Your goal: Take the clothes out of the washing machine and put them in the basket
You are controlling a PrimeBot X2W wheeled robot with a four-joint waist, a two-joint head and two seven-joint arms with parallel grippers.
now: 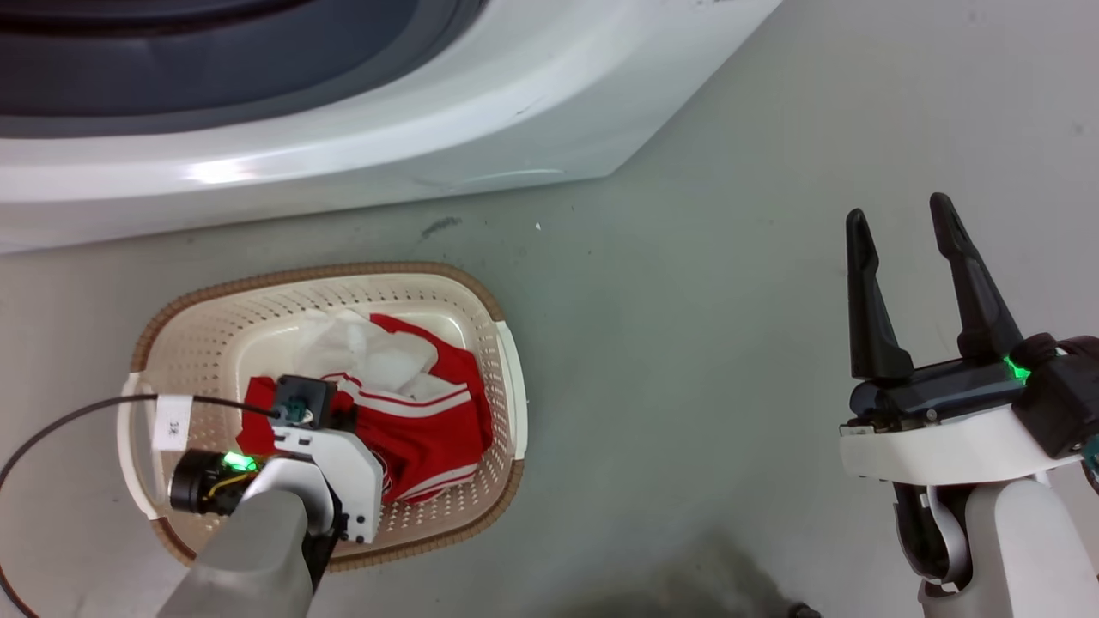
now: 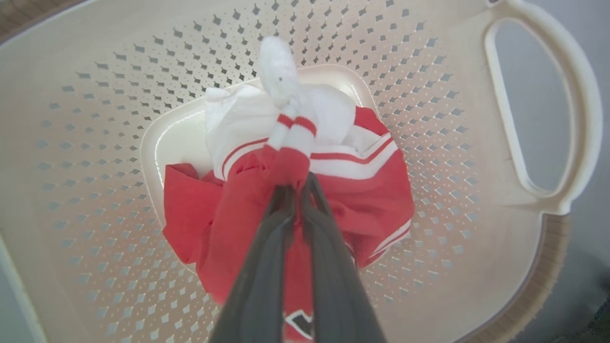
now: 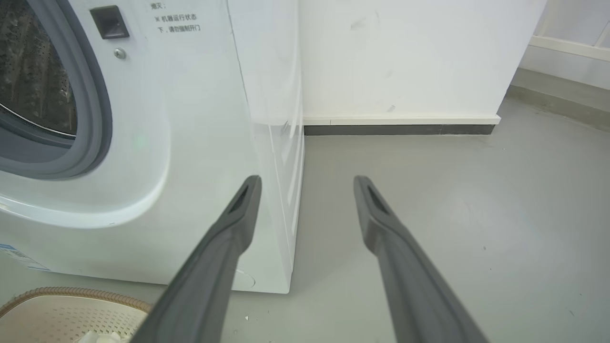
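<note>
The clothes (image 1: 425, 403), red with white parts and striped trim, lie bunched in the cream basket (image 1: 502, 343) on the floor in front of the white washing machine (image 1: 361, 129). My left gripper (image 2: 295, 183) reaches down into the basket and is shut on a fold of the red garment (image 2: 371, 190); a white cuff stands up just past the fingertips. In the head view the left wrist covers its fingers. My right gripper (image 1: 901, 227) hangs open over bare floor at the right, holding nothing. Its wrist view shows the machine's grey-ringed port (image 3: 90, 119) and steel drum (image 3: 33, 81).
The basket wall (image 2: 429, 95) is perforated, with a handle loop (image 2: 586, 119) at the right of the left wrist view. A black cable (image 1: 77, 416) runs from the left wrist. A white wall with dark skirting (image 3: 400, 129) stands beyond the machine, grey floor (image 3: 476, 214) before it.
</note>
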